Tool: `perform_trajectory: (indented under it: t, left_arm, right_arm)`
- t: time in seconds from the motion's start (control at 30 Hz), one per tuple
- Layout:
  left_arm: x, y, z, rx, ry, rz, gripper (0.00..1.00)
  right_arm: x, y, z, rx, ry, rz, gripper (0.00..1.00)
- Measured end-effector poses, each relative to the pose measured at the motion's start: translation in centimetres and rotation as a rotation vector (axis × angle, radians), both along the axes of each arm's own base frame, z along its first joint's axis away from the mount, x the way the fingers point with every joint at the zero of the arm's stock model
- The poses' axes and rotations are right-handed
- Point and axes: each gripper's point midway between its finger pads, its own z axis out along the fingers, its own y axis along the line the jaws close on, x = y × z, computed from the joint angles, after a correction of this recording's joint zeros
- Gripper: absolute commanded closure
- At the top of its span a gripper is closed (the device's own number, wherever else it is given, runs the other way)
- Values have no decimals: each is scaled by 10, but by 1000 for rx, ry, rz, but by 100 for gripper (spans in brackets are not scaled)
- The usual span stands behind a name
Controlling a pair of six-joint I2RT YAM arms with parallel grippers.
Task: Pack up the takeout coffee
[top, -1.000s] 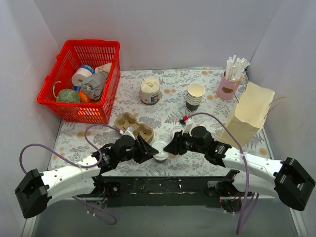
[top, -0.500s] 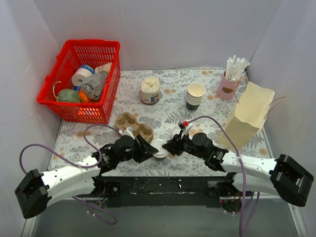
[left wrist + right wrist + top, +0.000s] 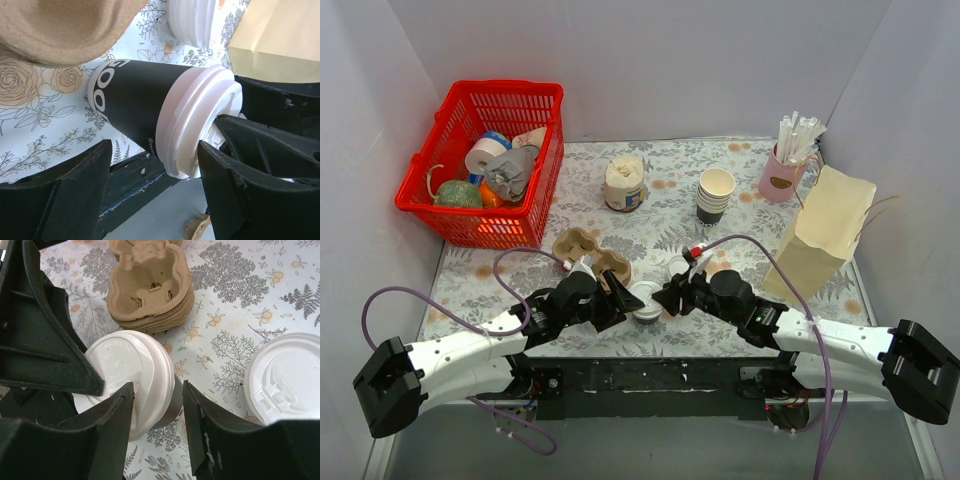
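Observation:
The takeout coffee is a black-sleeved paper cup with a white lid, at the table's near edge between my two grippers. In the left wrist view the cup lies between my left gripper's open fingers. One finger is by the lid and the other is apart from the cup wall. In the right wrist view my right gripper is open and straddles the rim of the cup's lid. One finger is over the lid and the other is beside the cup. The grippers face each other in the top view, left and right.
A stack of cardboard cup carriers sits just behind the cup. A loose white lid lies to its right. A paper bag stands at the right. Lidless cups, a cream jar, a pink straw holder and a red basket stand further back.
My right gripper has opened wider at the cup's lid. The left gripper and cup have stayed in about the same place.

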Motion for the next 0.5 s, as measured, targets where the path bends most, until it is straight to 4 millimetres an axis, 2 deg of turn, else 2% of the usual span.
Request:
perform_trajectory:
  t: [0.1,0.13,0.17,0.3,0.5]
  left_arm:
    - [0,3,-3,23,-1,1,19]
    - [0,4,-3,34,-2,1,8]
    - [1,5,-3,43,-6,1,2]
    - [0,11,-5,91,-5,3,2]
    - [3,20,6,112,-43,21,2]
  right_arm:
    - [1,2,0,-49,41,0,45]
    - [1,2,0,-65,55,-2,44]
    - [1,3,0,-78,70,-3,43]
    - [-1,5,1,-113,133,-1,38]
    - [-8,8,8,-155,242,-1,29]
